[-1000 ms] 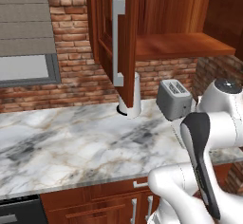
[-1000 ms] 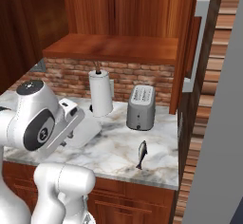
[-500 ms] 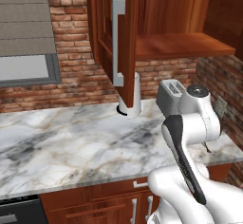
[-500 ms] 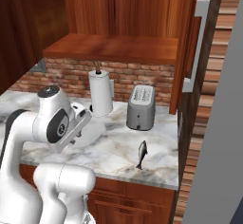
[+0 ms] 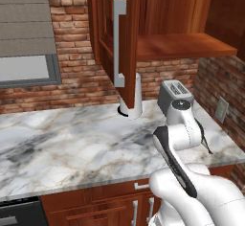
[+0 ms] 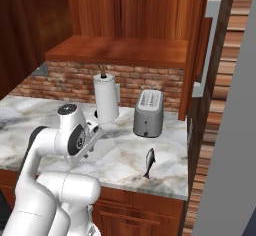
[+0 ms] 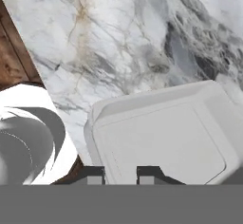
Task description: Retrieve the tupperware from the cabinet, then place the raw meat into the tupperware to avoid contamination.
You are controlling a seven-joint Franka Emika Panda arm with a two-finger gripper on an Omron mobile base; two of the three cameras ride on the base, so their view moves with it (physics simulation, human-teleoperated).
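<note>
Pale shallow rectangular tupperware is held by the gripper above marble counter.

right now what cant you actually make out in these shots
- Tool: hand view's bottom edge shows its tips; firmness of grip on the tupperware unclear.
- Tupperware: hidden behind the arm in left base view, partly visible in right base view.
- Raw meat: too small for detail, right base view.
</note>
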